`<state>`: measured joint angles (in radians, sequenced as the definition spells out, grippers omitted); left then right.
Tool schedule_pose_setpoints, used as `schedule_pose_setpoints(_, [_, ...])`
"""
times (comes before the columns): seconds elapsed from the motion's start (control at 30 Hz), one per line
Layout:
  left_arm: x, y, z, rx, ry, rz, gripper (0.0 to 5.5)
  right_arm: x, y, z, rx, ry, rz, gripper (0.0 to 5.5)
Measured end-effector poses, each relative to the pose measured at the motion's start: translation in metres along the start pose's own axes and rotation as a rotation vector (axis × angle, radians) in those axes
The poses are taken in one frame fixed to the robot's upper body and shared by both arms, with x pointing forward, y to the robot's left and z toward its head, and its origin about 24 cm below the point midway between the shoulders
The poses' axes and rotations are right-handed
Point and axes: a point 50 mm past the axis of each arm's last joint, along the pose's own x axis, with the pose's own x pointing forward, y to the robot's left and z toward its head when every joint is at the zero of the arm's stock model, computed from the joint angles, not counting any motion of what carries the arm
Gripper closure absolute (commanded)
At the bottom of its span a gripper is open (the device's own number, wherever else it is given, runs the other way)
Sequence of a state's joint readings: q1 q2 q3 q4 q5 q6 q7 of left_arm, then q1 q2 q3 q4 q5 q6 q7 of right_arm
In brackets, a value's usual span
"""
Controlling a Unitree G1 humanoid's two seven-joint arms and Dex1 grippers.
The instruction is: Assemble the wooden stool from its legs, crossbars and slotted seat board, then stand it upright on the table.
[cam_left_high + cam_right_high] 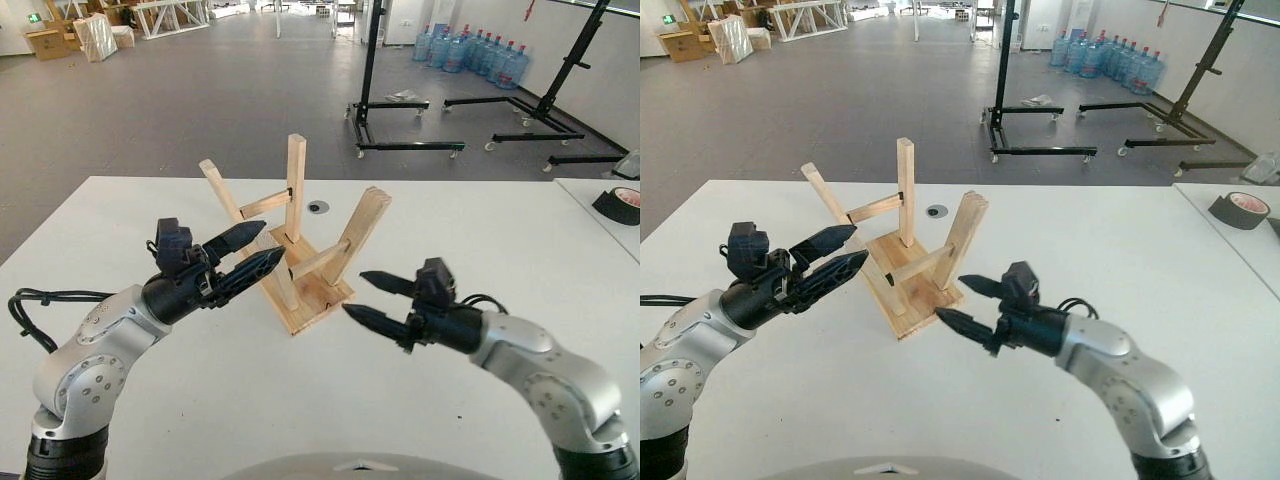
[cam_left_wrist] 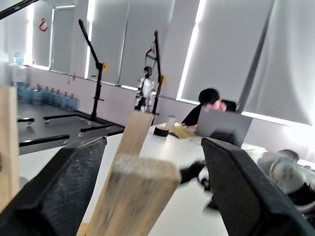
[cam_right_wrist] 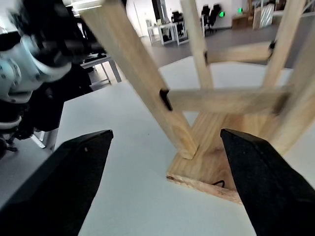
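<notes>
The wooden stool point(image 1: 300, 240) lies upside down mid-table, its slotted seat board point(image 1: 318, 297) flat on the surface and its legs, joined by crossbars, pointing up. My left gripper point(image 1: 262, 250) is open at the stool's left side. In the left wrist view the end of the near leg point(image 2: 135, 196) stands between its fingers point(image 2: 64, 187). My right gripper point(image 1: 358, 295) is open just right of the seat board, a little above the table. The right wrist view has a slanted leg point(image 3: 142, 78) and the board's edge point(image 3: 211, 169) ahead of it, untouched.
The white table point(image 1: 200, 400) has free room on every side of the stool. A small round grommet point(image 1: 318, 207) sits behind the stool. A tape roll point(image 1: 620, 205) lies on the neighbouring table at far right. A black cable point(image 1: 40, 300) loops by my left arm.
</notes>
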<state>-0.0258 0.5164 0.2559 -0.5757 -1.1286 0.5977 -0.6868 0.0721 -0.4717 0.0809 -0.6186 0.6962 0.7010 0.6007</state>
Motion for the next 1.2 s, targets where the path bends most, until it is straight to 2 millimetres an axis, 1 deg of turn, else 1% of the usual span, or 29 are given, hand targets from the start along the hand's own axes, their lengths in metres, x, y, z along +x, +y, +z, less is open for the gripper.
schedule_pose_setpoints(0.03, [-0.001,0.001,0.011,-0.011,-0.041,-0.026,1.96,0.008,0.002,-0.01,0.027,0.013,-0.012,1.46])
schedule_pose_setpoints(0.1, [-0.006,0.006,0.023,-0.033,-0.076,-0.027,1.96,0.014,0.002,-0.021,0.029,0.037,-0.041,1.46])
schedule_pose_setpoints(0.13, [-0.01,0.01,0.027,-0.035,-0.077,-0.01,1.96,0.015,0.001,-0.025,0.022,0.045,-0.058,1.46])
schedule_pose_setpoints(0.2, [-0.016,0.02,0.028,-0.04,-0.043,0.049,1.96,0.018,0.001,-0.028,0.014,0.046,-0.072,1.46])
schedule_pose_setpoints(0.3, [-0.023,0.038,0.018,0.028,0.105,0.173,1.96,0.022,0.004,-0.033,-0.006,0.069,-0.061,1.46])
schedule_pose_setpoints(0.33, [-0.024,0.046,0.009,0.056,0.184,0.224,1.96,0.022,0.005,-0.034,-0.009,0.078,-0.053,1.46])
schedule_pose_setpoints(0.4, [-0.025,0.054,-0.008,0.094,0.286,0.284,1.96,0.017,0.004,-0.037,-0.012,0.104,-0.048,1.46])
schedule_pose_setpoints(0.47, [-0.018,0.057,-0.03,0.115,0.346,0.309,1.96,0.011,0.002,-0.04,-0.024,0.125,-0.062,1.46])
schedule_pose_setpoints(0.53, [-0.007,0.052,-0.051,0.077,0.355,0.291,1.96,0.009,-0.001,-0.041,-0.053,0.137,-0.077,1.46])
schedule_pose_setpoints(0.57, [-0.004,0.05,-0.055,0.068,0.355,0.278,1.96,0.009,-0.003,-0.042,-0.064,0.143,-0.086,1.46])
schedule_pose_setpoints(0.6, [0.002,0.043,-0.059,0.07,0.366,0.236,1.96,0.01,-0.004,-0.043,-0.076,0.147,-0.096,1.46])
schedule_pose_setpoints(0.67, [0.007,0.035,-0.062,0.067,0.386,0.176,1.96,0.01,-0.005,-0.044,-0.088,0.156,-0.099,1.46])
schedule_pose_setpoints(0.7, [0.011,0.03,-0.065,0.056,0.403,0.137,1.96,0.007,-0.006,-0.044,-0.1,0.167,-0.103,1.46])
schedule_pose_setpoints(0.77, [0.017,0.022,-0.073,0.015,0.443,0.079,1.96,-0.009,-0.016,-0.042,-0.138,0.218,-0.136,1.46])
schedule_pose_setpoints(0.8, [0.022,0.018,-0.077,-0.011,0.457,0.05,1.96,-0.022,-0.025,-0.039,-0.165,0.261,-0.162,1.46])
schedule_pose_setpoints(0.83, [0.03,0.014,-0.079,-0.031,0.459,0.02,1.96,-0.034,-0.034,-0.034,-0.193,0.304,-0.192,1.46])
schedule_pose_setpoints(0.9, [0.046,0.008,-0.082,-0.058,0.445,-0.037,1.96,-0.052,-0.048,-0.028,-0.217,0.359,-0.233,1.46])
schedule_pose_setpoints(0.97, [0.063,0.003,-0.084,-0.077,0.429,-0.096,1.96,-0.062,-0.061,-0.021,-0.244,0.384,-0.276,1.46])
schedule_pose_setpoints(1.0, [0.066,0.003,-0.085,-0.086,0.424,-0.109,1.96,-0.063,-0.064,-0.018,-0.252,0.382,-0.285,1.46])
schedule_pose_setpoints(1.07, [0.066,0.002,-0.083,-0.096,0.415,-0.122,1.96,-0.06,-0.065,-0.013,-0.267,0.366,-0.277,1.46])
schedule_pose_setpoints(1.1, [0.063,0.002,-0.08,-0.109,0.4,-0.132,1.96,-0.057,-0.062,-0.012,-0.262,0.347,-0.259,1.46])
schedule_pose_setpoints(1.13, [0.058,0.003,-0.075,-0.107,0.391,-0.13,1.96,-0.052,-0.057,-0.012,-0.254,0.328,-0.233,1.46])
schedule_pose_setpoints(1.2, [0.043,0.005,-0.063,-0.122,0.347,-0.115,1.96,-0.042,-0.047,-0.014,-0.208,0.277,-0.183,1.46])
